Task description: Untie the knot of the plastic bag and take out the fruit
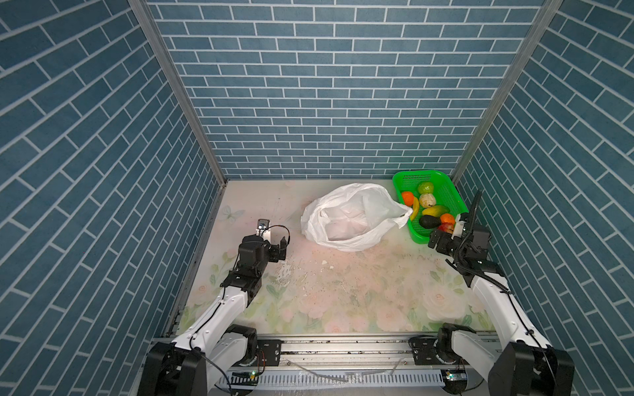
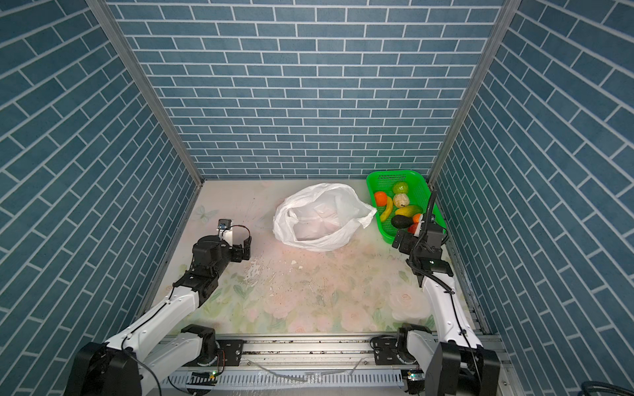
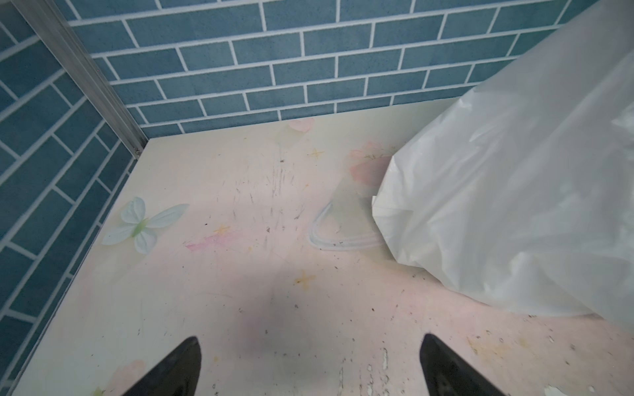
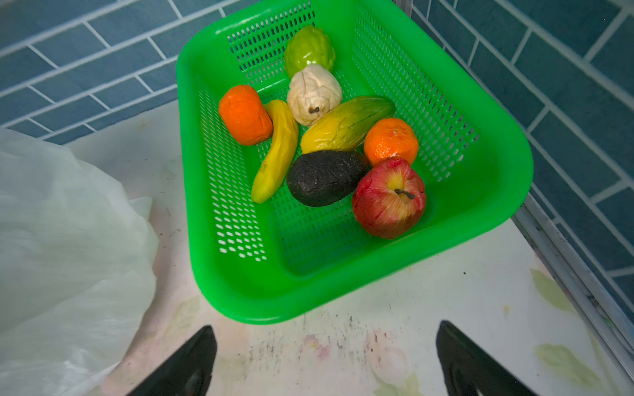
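At the very front, a metal rail (image 1: 343, 351) is seen, and both arms are fixed to it. The left gripper (image 3: 310, 343) is held over the table (image 1: 343, 298), with its two black fingers spread wide apart and nothing between them. A little camera (image 1: 262, 225) is fixed to this gripper, and the bluish mark on it is too small to be read. The right gripper (image 4: 326, 325) is spread wide too, and nothing is held in it. It is held just in front of the near end of a green basket (image 4: 480, 192). The table is covered with pale painted flowers, and small white crumbs (image 1: 284, 274) are scattered near the left gripper. A pale butterfly (image 3: 144, 223) is printed farther back on the left. Toward the back, in the middle, the plastic bag (image 1: 346, 219) is slumped on the table, near the left gripper but not touched by it. Its mouth is opened wide, and one handle loop (image 1: 403, 217) is draped against the basket's side. The fruit (image 1: 429, 209) is found in the basket, in the back right corner. Nearest, a red apple (image 4: 389, 199) and a dark avocado (image 4: 324, 178) are set side by side. Behind them, a banana (image 4: 276, 154), a yellow-green mango (image 4: 346, 123) and two oranges (image 4: 245, 115) are laid. Farther back, a pale bumpy fruit (image 4: 314, 94) and a green fruit (image 4: 308, 46) are seen. Last, a blue brick wall (image 1: 326, 103) is seen.
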Controlling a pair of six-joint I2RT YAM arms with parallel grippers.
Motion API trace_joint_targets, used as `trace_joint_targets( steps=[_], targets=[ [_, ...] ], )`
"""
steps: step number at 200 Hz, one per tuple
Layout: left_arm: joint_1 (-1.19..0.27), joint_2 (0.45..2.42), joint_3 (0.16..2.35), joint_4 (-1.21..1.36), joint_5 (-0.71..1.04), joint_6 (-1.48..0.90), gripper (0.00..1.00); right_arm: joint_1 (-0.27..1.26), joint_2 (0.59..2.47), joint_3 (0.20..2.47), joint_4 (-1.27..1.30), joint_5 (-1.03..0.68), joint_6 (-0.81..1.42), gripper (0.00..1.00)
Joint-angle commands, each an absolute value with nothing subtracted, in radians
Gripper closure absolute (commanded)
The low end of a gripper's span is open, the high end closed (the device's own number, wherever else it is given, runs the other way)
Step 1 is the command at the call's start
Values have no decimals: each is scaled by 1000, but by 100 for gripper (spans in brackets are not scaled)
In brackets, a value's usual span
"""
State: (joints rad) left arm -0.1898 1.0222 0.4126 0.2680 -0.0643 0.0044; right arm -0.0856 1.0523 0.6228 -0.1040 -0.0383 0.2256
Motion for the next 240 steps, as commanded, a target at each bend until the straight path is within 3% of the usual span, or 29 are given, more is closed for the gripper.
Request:
trace_joint_targets(
  steps=[1, 139, 184, 240],
  targets=[
    [-164, 1082, 399, 438, -76, 55, 0, -92, 1120, 595, 116, -7, 122, 1],
    [-73, 1476, 282, 1029, -133, 100, 3, -93, 1408, 356, 820, -142, 55, 1],
    [-72, 1533, 278, 1082, -140, 96, 3, -92, 1545, 269, 1114, -139, 52, 1],
    [-64, 1532, 292, 1053, -134, 89, 3, -55, 1532, 303, 1022, -51, 33, 1]
  ],
)
